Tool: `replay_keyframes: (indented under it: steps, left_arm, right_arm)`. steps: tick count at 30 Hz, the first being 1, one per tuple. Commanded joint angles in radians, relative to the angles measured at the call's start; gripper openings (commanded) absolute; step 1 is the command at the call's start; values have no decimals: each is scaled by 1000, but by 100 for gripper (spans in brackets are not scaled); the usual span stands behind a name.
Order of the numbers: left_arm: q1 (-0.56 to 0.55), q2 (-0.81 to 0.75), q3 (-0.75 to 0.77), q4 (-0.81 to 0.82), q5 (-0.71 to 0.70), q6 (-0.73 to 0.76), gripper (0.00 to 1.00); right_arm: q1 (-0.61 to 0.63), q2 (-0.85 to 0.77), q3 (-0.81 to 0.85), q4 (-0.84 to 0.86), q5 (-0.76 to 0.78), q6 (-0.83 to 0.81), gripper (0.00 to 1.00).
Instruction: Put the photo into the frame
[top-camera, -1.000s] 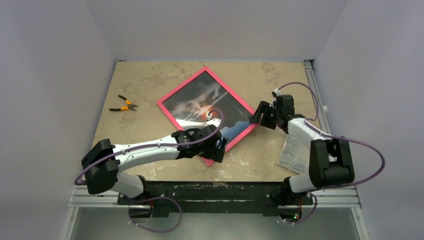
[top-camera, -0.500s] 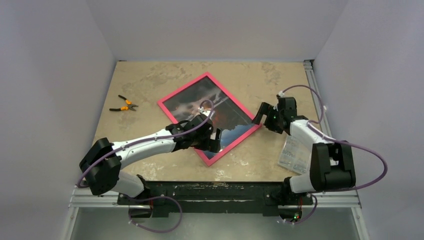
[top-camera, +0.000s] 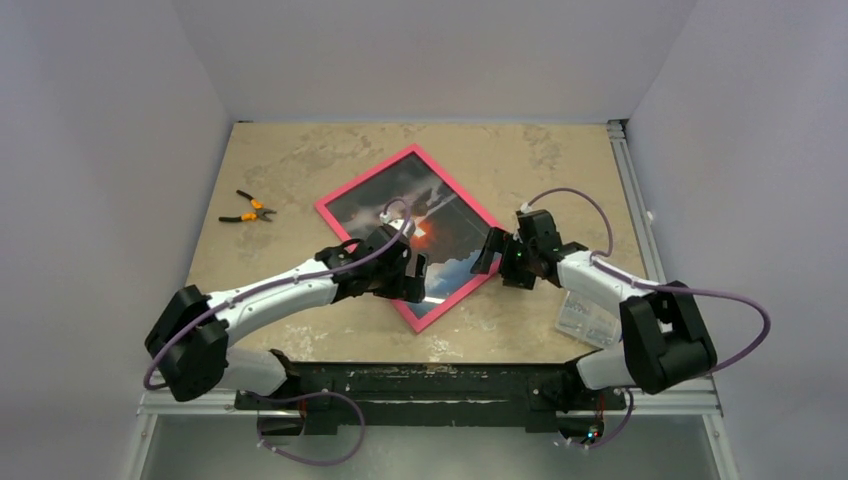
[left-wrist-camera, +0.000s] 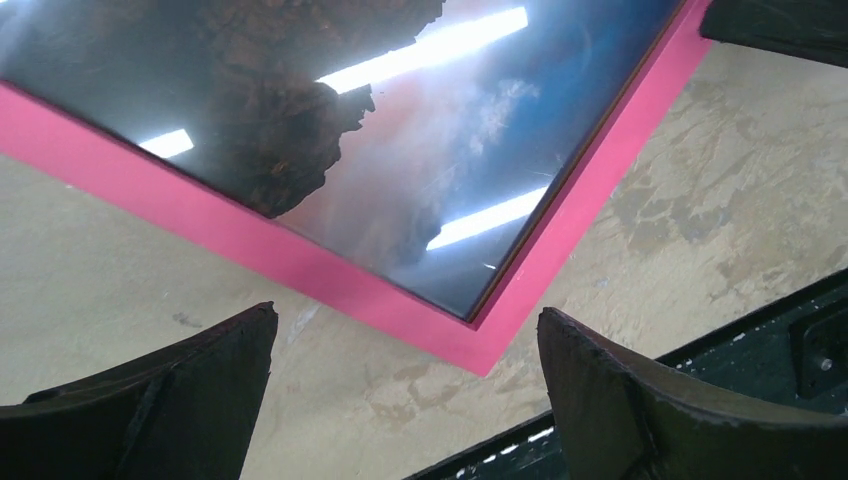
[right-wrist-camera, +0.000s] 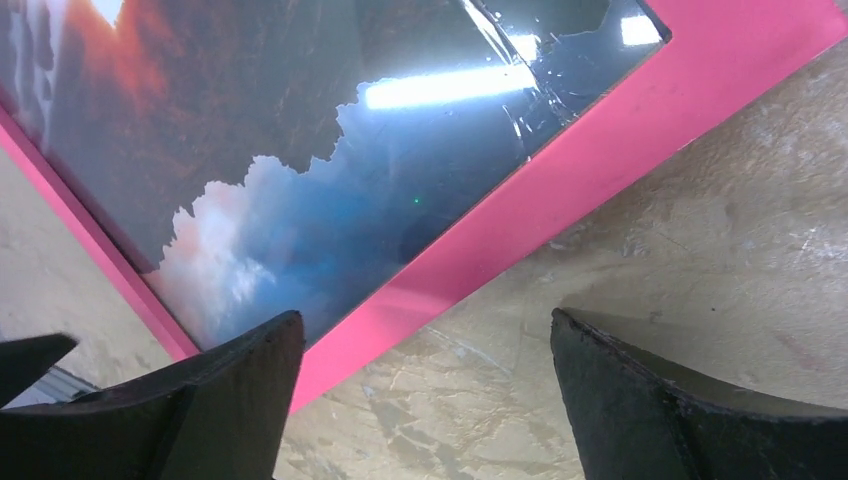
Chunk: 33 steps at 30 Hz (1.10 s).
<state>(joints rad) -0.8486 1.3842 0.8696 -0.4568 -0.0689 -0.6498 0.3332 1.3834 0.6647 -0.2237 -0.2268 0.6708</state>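
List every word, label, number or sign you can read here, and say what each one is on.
No text can be read in any view.
the clear packet, on the right: faint marks that may be print, too small to read.
the photo: picture only, no lettering visible.
the frame: plain pink border, no label visible.
the pliers: too small to show any marking.
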Motion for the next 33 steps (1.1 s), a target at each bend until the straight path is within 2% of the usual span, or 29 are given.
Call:
replay_keyframes:
  steps: [1, 6, 11, 13, 17, 18, 19, 22, 25, 30, 33]
  left_arm:
    - [5, -142, 5, -64, -70, 27, 99]
    - [8, -237, 32, -137, -122, 51, 99]
    - [8, -283, 51, -186, -152, 71, 99]
    - [8, -289, 57, -212, -171, 73, 99]
    - [9, -315, 45, -229, -189, 72, 99]
    - [9, -324, 39, -232, -193, 71, 99]
    - [11, -330, 34, -233, -199, 69, 99]
    - [17, -351, 16, -237, -209, 70, 99]
    - [32, -365, -3, -233, -206, 73, 99]
    - [90, -372, -30, -203, -149, 80, 100]
    - [152, -366, -59, -174, -92, 82, 100]
  right_arm:
    - [54, 55, 34, -55, 128, 51, 87]
    - [73, 166, 94, -80, 214, 27, 67]
    - [86, 292, 172, -116, 275, -17, 62]
    - [103, 328, 216, -145, 308, -44, 56]
    - [115, 367, 260, -186, 365, -94, 38]
    - [115, 373, 270, -198, 382, -108, 26]
    - [115, 378, 280, -211, 400, -119, 19]
    - [115, 388, 318, -244, 422, -154, 7]
    - [113, 393, 369, -285, 482, -221, 0]
    - [105, 414, 462, -321, 592, -322, 0]
    - [73, 426, 524, -332, 607, -341, 0]
